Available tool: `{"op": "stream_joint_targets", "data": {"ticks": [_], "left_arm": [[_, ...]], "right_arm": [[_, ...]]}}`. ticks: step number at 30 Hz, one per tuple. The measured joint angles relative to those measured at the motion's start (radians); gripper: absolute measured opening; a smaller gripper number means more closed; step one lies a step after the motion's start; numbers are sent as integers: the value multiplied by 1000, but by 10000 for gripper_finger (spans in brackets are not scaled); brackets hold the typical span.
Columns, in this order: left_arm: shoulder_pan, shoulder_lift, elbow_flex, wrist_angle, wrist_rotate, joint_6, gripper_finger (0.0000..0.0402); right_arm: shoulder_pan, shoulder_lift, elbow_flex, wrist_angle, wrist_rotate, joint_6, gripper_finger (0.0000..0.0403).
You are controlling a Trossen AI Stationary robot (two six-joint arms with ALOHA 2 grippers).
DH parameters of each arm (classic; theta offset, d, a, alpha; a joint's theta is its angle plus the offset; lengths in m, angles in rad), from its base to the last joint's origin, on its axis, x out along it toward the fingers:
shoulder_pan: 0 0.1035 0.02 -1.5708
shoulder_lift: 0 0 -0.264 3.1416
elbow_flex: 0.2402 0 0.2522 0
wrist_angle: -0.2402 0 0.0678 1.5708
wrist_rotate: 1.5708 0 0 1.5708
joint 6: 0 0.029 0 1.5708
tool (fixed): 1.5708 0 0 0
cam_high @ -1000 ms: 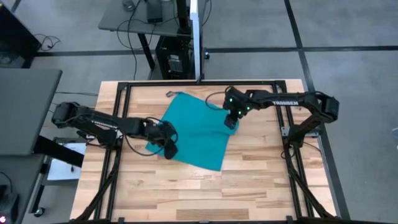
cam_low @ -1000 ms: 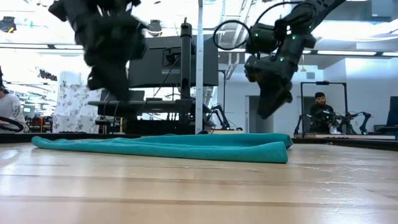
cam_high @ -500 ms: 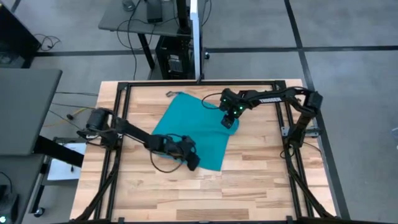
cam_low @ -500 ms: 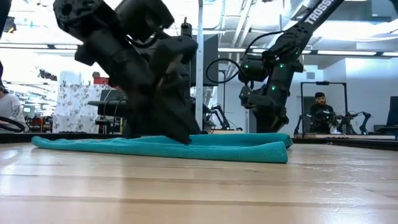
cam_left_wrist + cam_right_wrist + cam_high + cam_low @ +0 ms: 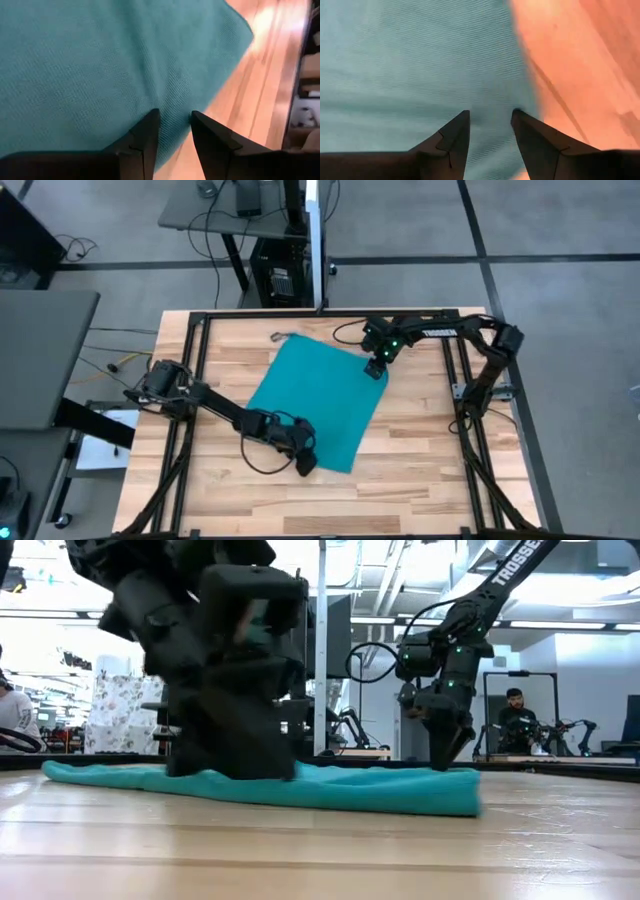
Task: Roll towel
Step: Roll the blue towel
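The table (image 5: 420,470) carries the towel (image 5: 318,400), spread flat as a tilted rectangle, its long axis running from the far-left corner toward the near-right one. The left tool (image 5: 304,461) sits on the near edge, the right tool (image 5: 376,367) on the far-right corner; each stands narrowly parted, fingertips pressing cloth, nothing pinched.

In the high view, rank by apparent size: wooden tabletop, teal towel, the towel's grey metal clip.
1. Light wooden slatted tabletop, largest.
2. Plain teal fabric towel, spread flat and covering a middle part of it.
3. Small grey metal clip at the towel's far left corner, clearly the smallest.
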Motion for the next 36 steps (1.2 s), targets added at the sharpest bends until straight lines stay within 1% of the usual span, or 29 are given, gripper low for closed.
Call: {"op": "stream_joint_targets", "data": {"ticks": [5,9,10,13,15,17,20,24,27,29,33,36], "left_arm": [[0,-156,2,-170,-4,1,102],[-17,-258,0,-439,-30,15,102],[-24,-287,0,-522,-47,14,102],[-45,-359,0,-775,-157,-22,102],[-49,-401,-12,-876,-226,-52,102],[-43,-458,-60,-888,-267,-80,102],[-29,-518,-169,-805,-242,-85,102],[-10,-557,-329,-668,-221,-83,102],[29,-575,-393,-634,-213,-73,102],[55,-590,-413,-631,-193,-3,102],[101,-608,-419,-651,-149,202,102],[166,-609,-419,-664,-104,320,102]], "right_arm": [[21,-91,0,-21,-13,4,147],[51,-143,0,-34,-13,43,147],[66,-146,1,-34,-13,54,147],[124,-133,1,-29,-14,63,147],[161,-108,1,-4,-19,68,147],[194,-78,1,20,-16,93,147],[222,-36,1,25,-12,166,147],[254,22,0,5,-9,238,147],[290,44,2,-4,-9,309,147],[316,45,2,-22,-9,356,147],[391,43,2,-33,-1,469,147],[461,43,2,-30,0,551,147]]}}
